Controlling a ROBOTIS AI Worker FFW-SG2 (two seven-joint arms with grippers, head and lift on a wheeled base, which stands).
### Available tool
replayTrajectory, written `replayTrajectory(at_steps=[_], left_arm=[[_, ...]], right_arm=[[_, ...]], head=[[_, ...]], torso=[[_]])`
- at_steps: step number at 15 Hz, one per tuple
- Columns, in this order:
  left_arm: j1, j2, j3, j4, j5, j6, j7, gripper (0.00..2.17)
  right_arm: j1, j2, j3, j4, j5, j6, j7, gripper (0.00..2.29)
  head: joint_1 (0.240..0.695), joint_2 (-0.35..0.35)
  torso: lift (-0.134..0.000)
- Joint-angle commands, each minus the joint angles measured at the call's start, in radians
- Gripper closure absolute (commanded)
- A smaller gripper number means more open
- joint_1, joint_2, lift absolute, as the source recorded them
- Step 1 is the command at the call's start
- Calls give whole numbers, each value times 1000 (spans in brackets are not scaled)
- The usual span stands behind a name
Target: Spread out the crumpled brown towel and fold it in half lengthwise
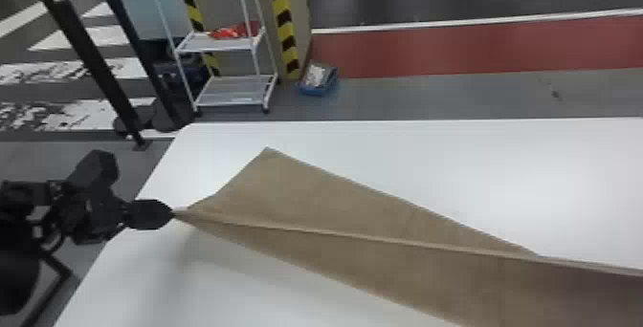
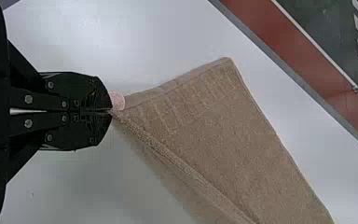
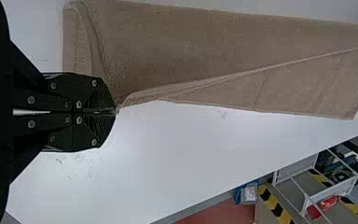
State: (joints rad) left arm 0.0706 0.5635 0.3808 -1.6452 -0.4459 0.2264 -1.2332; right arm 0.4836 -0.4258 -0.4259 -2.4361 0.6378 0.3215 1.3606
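Because the fold must run lengthwise, the brown towel (image 1: 363, 225) is stretched as a long strip over the white table (image 1: 550, 173), between the two grippers. One long edge makes a straight, tight line, probably so that the cloth can follow it without new wrinkles. The left gripper (image 2: 111, 111) has its fingers closed on one end of this line, and the right gripper (image 3: 116, 111) pinches the other end, which seems a good way to share the pull. Beyond the line, a part of the cloth with a free corner spreads toward the far side, so I judge the halves are not matched yet. Past the table, a white shelf (image 1: 229, 92) stands on the floor.
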Motion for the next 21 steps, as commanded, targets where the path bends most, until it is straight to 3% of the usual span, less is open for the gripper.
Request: replayTrajectory(at_steps=[1, 4, 11, 17, 21], left_arm=[[0, 6, 4, 4, 3, 3, 0, 2003], [-8, 0, -5, -11, 4, 6, 0, 2003], [-63, -22, -80, -108, 0, 126, 0, 2000], [-158, -82, -232, -108, -48, 178, 31, 2000], [-244, -94, -295, -67, -76, 187, 43, 2000]], right_arm=[[62, 45, -59, -1, -13, -64, 6, 1328], [125, 110, -65, -12, -13, -126, 6, 1328], [190, 191, -157, -11, -44, -196, 6, 1332], [194, 233, -172, 9, -47, -199, 6, 1332], [190, 234, -217, 52, -58, -199, 6, 1453]], head=[[695, 190], [695, 192], [695, 164], [695, 65], [695, -11]], torso=[[-125], [-125], [-125], [-125], [-125]])
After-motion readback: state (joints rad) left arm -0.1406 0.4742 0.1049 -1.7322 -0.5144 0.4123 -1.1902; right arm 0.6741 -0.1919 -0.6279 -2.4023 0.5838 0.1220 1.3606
